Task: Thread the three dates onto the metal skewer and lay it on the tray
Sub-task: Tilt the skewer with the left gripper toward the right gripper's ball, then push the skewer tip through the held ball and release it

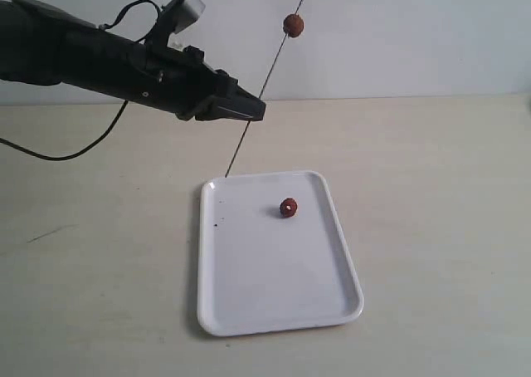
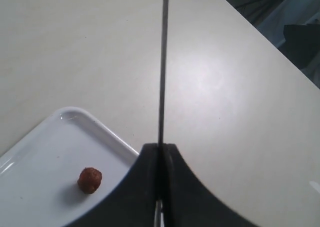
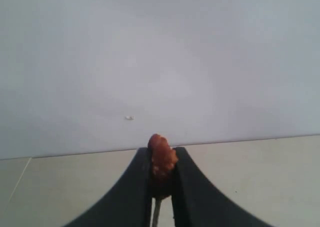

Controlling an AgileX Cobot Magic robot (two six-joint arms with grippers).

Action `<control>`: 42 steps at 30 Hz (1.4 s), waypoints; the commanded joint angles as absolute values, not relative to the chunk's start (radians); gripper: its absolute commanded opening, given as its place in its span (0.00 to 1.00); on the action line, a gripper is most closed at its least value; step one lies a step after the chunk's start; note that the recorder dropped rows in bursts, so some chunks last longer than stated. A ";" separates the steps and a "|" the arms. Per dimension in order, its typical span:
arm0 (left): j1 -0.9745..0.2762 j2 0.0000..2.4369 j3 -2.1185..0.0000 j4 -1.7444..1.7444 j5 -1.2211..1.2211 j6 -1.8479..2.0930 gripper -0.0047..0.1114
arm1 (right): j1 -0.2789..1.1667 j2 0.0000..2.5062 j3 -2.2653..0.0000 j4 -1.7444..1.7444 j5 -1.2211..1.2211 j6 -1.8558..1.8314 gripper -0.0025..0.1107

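Coming in from the left above the table point(image 1: 431, 186): dark left gripper point(image 1: 259, 111), clenched on the skewer point(image 1: 270, 66) partway along its length. From the left wrist camera, fingers pinched flat together around the rod, seen running straight away over the table. Skewer tilted, rising up and to the right out of the exterior view, lower tip close to the far left corner of the tray point(image 1: 249, 294); touching or not, impossible to tell. High on the rod, well above the grip: threaded date point(image 1: 293, 24). Below, lying flat on the table: white tray, a few dark specks point(image 1: 218, 222) near its left rim, and a loose date point(image 1: 288, 207) resting on it toward the far end, apart from the skewer. Outside the exterior view, caught only by the right wrist camera: right gripper point(image 3: 161, 149) closed on a third date point(image 3: 161, 162), squeezed between both fingers, pale wall point(image 3: 160, 62) behind.
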State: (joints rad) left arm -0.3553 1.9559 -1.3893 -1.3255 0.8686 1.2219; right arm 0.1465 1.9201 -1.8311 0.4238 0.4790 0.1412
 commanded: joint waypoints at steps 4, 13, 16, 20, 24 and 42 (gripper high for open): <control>-0.359 1.954 -1.388 -1.370 0.824 1.226 0.04 | 0.146 1.921 -1.832 0.460 0.526 0.098 0.09; -0.359 1.954 -1.388 -1.404 0.824 1.255 0.04 | 0.175 1.921 -1.832 0.464 0.552 0.087 0.07; -0.359 1.954 -1.388 -1.412 0.821 1.257 0.04 | 0.194 1.921 -1.832 0.448 0.557 0.087 0.06; -0.359 1.954 -1.388 -1.426 0.821 1.264 0.04 | 0.197 1.921 -1.832 0.434 0.593 0.087 0.06; -0.359 1.954 -1.388 -1.454 0.821 1.282 0.04 | 0.197 1.921 -1.832 0.428 0.622 0.079 0.06; -0.359 1.954 -1.402 -1.738 0.815 1.467 0.04 | 0.197 1.921 -1.830 0.435 0.703 0.041 0.06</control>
